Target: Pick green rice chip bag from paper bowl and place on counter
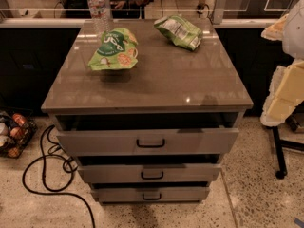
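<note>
The green rice chip bag [114, 49] is bright green with white lettering and orange-tan chip pictures. It lies across the paper bowl [136, 52] at the back left of the counter [166, 80]. The bag covers almost all of the bowl, and only a sliver of pale rim shows at the bag's right side. My gripper is in view. Its cream and white parts show at the right edge, beside the cabinet and well away from the bag.
A duller green bag with a white label [179, 31] lies at the back right. A water bottle [97, 8] stands behind the bowl. The top drawer [147, 140] stands slightly open. A black cable [45, 170] and a wire basket [14, 133] are on the floor at left.
</note>
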`<action>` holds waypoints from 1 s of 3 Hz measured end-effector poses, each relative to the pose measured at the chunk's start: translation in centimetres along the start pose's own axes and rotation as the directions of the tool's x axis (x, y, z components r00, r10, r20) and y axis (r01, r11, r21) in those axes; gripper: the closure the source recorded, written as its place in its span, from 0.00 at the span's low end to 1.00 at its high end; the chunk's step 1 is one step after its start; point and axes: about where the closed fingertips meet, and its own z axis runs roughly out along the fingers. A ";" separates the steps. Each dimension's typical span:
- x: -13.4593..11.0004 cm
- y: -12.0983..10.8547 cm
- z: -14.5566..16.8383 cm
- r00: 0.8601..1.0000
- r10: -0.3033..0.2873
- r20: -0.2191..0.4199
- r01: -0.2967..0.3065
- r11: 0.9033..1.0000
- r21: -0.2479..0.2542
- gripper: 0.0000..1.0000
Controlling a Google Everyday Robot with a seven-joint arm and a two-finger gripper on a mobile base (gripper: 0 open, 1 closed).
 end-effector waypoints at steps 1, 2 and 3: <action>-0.2 -0.5 0.1 1.000 0.008 0.004 -0.008 1.000 -0.001 0.00; -1.9 -4.1 1.3 0.996 0.089 0.024 -0.089 0.996 -0.010 0.00; -2.7 -5.8 2.2 0.984 0.175 0.028 -0.175 0.984 -0.018 0.00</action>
